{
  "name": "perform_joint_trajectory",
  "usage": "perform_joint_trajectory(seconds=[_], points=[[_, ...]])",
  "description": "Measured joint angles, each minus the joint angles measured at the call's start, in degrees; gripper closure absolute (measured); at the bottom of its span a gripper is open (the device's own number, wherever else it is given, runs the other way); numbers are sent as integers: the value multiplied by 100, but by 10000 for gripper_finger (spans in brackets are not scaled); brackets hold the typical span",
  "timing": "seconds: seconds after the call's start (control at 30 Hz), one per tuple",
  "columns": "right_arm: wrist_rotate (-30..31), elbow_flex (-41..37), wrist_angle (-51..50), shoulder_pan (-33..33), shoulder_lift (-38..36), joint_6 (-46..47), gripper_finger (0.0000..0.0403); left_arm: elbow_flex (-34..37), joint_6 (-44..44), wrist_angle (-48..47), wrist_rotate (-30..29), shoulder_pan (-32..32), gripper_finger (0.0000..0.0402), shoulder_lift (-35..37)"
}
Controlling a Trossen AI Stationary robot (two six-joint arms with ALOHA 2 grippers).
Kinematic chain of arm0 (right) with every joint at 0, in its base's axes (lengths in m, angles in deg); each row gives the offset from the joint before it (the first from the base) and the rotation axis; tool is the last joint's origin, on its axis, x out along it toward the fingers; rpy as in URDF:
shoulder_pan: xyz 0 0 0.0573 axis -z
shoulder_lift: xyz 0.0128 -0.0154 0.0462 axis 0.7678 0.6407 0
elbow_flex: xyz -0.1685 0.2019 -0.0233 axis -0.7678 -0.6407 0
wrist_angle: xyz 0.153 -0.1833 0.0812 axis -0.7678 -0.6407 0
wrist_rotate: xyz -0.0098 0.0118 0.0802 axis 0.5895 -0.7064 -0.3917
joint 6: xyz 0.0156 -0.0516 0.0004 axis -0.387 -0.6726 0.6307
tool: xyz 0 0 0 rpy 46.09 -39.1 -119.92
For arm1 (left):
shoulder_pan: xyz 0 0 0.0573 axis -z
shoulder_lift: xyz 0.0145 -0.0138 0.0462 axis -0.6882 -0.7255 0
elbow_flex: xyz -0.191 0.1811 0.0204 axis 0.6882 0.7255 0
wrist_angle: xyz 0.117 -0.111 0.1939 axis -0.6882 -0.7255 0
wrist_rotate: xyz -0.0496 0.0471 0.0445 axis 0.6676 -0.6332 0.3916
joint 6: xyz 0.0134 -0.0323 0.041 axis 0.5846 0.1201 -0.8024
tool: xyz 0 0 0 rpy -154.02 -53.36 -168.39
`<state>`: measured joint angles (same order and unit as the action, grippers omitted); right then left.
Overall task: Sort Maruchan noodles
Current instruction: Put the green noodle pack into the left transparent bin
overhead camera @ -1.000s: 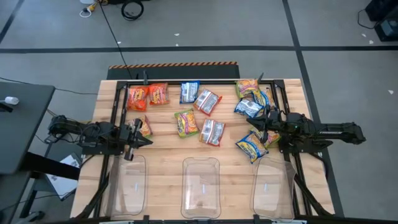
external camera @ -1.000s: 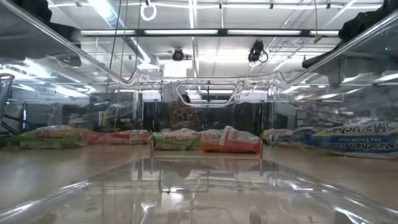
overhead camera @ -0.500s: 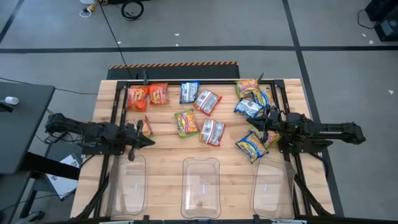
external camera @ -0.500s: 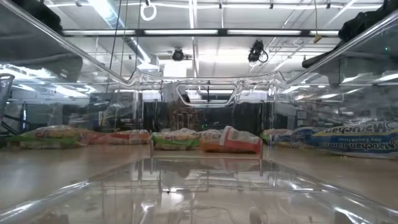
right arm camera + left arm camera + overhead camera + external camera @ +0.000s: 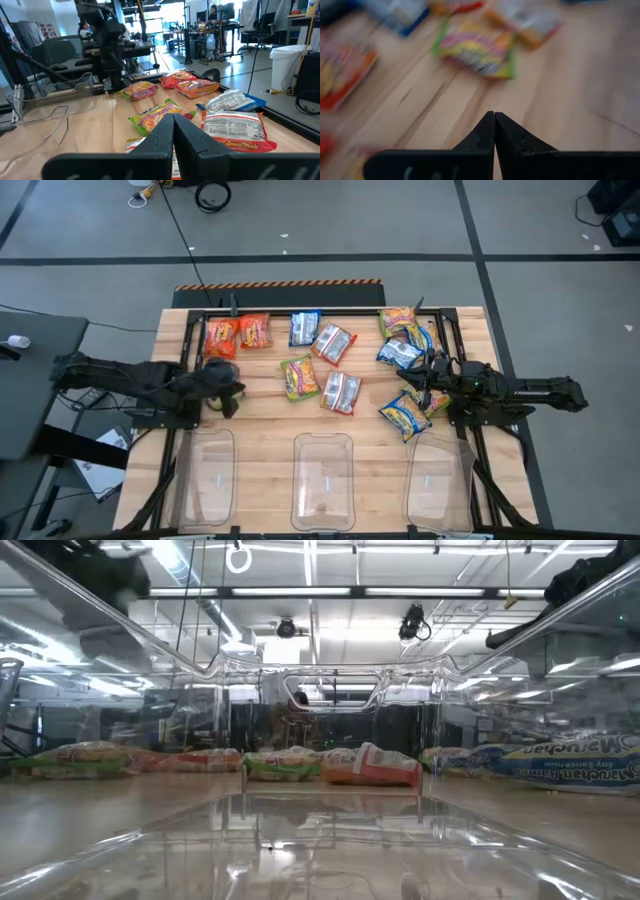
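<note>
Noodles (image 5: 300,377) lie unsorted on the tabletop (image 5: 270,425); left end effector (image 5: 228,392), clenched and empty, should open before grabbing one.

I see the left arm stretched in low from the left edge of the table (image 5: 260,420) with its left gripper (image 5: 228,393) pinched closed, while the right arm lies level over the right side, its right gripper (image 5: 418,383) closed and empty.

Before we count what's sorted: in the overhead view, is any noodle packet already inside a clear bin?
No, all three clear bins hold nothing, and the noodle packets lie on the table.
</note>
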<state>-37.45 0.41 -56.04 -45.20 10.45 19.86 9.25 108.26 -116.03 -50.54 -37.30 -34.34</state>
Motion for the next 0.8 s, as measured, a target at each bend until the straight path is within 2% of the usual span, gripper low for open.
perform_joint_trajectory(seconds=[0.1, 0.23, 0.33, 0.47, 0.6, 0.7, 0.8], points=[[0, 0, 0, 0, 0, 0, 389, -185, 418, -238, 342, -596, 389, -600], [0, -1, 0, 2, 0, 0, 389, -205, 684, -197, 1266, -1483, 372, -1497], [0, 0, 0, 2, 0, 2, 389, -211, 754, -183, 1992, -2112, 345, -2044], [0, -1, 0, 1, 0, 1, 389, -395, 1797, -266, 2613, -2860, 293, -2562], [0, 0, 0, 2, 0, 0, 389, -730, 2442, -610, 2690, -3344, 240, -2822], [0, -2, 0, 2, 0, 2, 389, -1041, 2485, -1439, 2298, -3627, 218, -2915], [0, -1, 0, 1, 0, 2, 389, -1183, 2460, -2270, 1797, -3848, 215, -3038]])
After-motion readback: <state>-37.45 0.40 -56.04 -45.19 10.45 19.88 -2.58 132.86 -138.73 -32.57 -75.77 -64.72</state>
